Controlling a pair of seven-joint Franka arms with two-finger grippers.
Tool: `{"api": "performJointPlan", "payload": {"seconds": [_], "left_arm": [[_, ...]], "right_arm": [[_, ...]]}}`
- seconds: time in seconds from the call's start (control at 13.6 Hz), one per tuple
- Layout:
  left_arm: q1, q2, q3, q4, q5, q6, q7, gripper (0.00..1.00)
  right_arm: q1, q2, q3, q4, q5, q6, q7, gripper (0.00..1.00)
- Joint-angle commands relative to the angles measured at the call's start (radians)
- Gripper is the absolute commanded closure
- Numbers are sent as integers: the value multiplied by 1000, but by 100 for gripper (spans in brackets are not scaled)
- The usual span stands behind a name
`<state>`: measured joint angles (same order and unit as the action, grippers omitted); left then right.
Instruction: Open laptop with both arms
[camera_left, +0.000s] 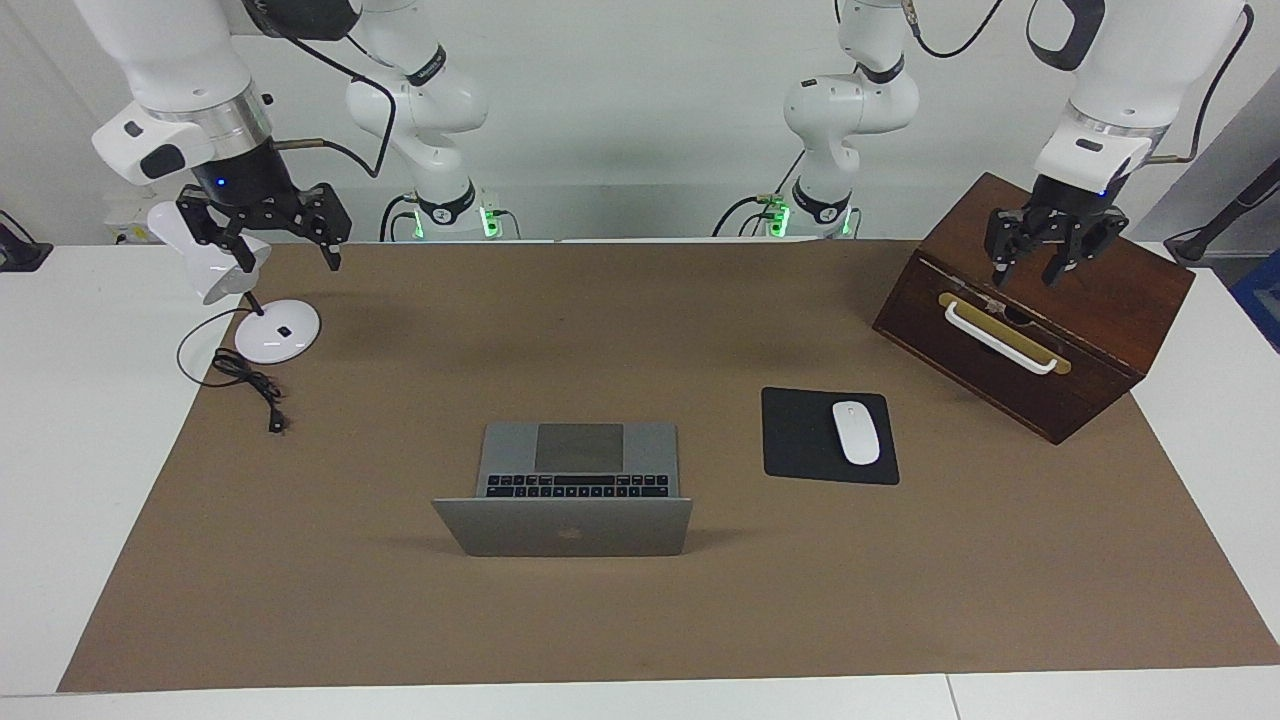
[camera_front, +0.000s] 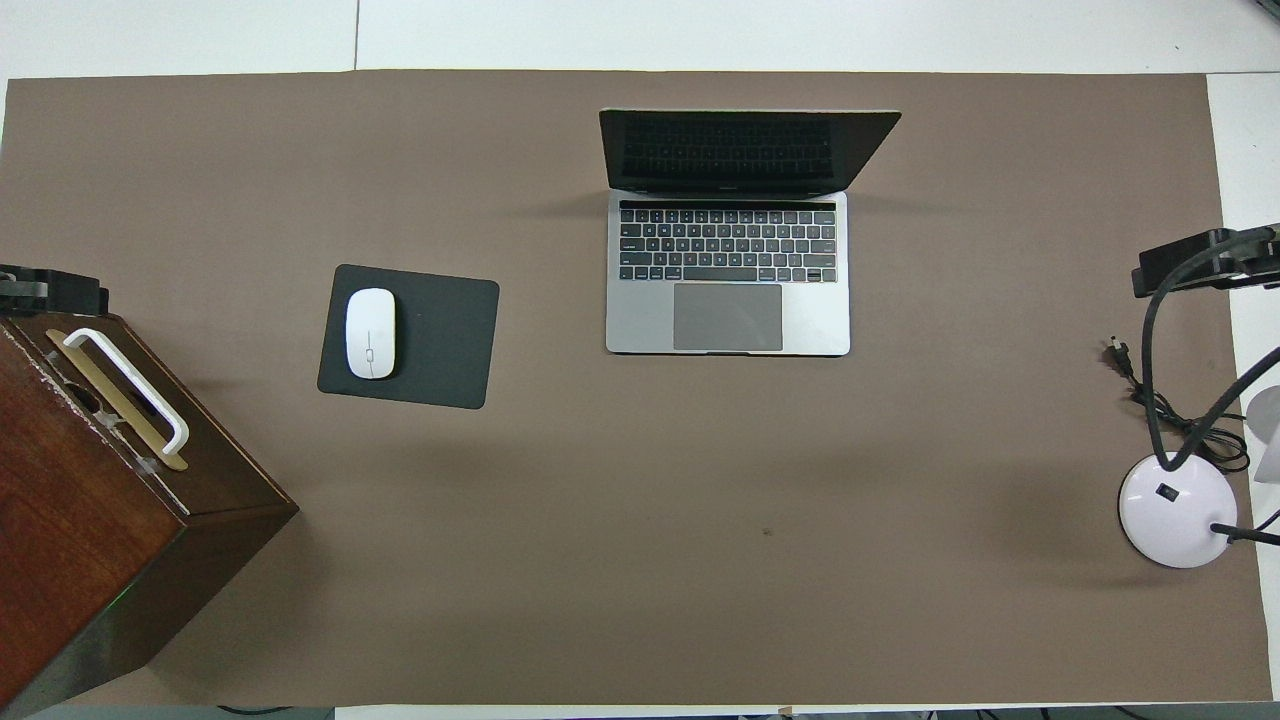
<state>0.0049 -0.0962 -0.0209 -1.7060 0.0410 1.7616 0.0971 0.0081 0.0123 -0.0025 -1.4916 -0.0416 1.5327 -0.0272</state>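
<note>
The silver-grey laptop (camera_left: 580, 480) (camera_front: 728, 290) stands open in the middle of the brown mat. Its lid is raised, and its black keys and grey trackpad face the robots. My left gripper (camera_left: 1030, 272) hangs open and empty over the top of the wooden box, apart from the laptop; only its tip shows in the overhead view (camera_front: 50, 290). My right gripper (camera_left: 288, 258) hangs open and empty beside the white lamp at the right arm's end of the table; it also shows in the overhead view (camera_front: 1200, 262). Neither gripper touches the laptop.
A dark wooden box (camera_left: 1100, 330) with a white handle (camera_left: 1000, 338) sits at the left arm's end. A black mouse pad (camera_left: 800, 440) with a white mouse (camera_left: 856, 432) lies beside the laptop. A white desk lamp (camera_left: 277, 331) with a black cable (camera_left: 250, 382) stands at the right arm's end.
</note>
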Motion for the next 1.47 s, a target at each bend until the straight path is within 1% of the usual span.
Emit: {"api": "performJointPlan", "payload": {"seconds": [0.0, 0.22, 0.44, 0.66, 0.81, 1.03, 1.1, 1.25, 1.39], "left_arm": [[-20, 0, 16, 17, -4, 15, -40, 0], [-22, 4, 15, 43, -30, 4, -66, 0], [-22, 9, 16, 72, -29, -27, -65, 0], [-22, 9, 16, 72, -30, -51, -65, 0], [-42, 15, 24, 74, -32, -79, -65, 0], [-40, 16, 22, 71, -30, -90, -65, 0], [-37, 18, 22, 69, -30, -97, -63, 0], [-37, 18, 22, 69, -30, -120, -63, 0], [-39, 18, 19, 71, -30, -131, -63, 0]], "right_arm": [[-5, 12, 1, 20, 28, -22, 12, 0], [-5, 12, 1, 20, 28, -22, 12, 0], [-5, 11, 1, 17, 26, -22, 13, 0], [-5, 11, 1, 16, 28, -17, 13, 0], [-5, 11, 1, 16, 26, -16, 13, 0], [-5, 14, 22, 17, 31, -29, 16, 0], [-5, 12, 22, 17, 57, -40, 18, 0], [-5, 14, 25, 20, 81, -42, 77, 0], [-4, 12, 56, 20, 82, -37, 122, 0]]}}
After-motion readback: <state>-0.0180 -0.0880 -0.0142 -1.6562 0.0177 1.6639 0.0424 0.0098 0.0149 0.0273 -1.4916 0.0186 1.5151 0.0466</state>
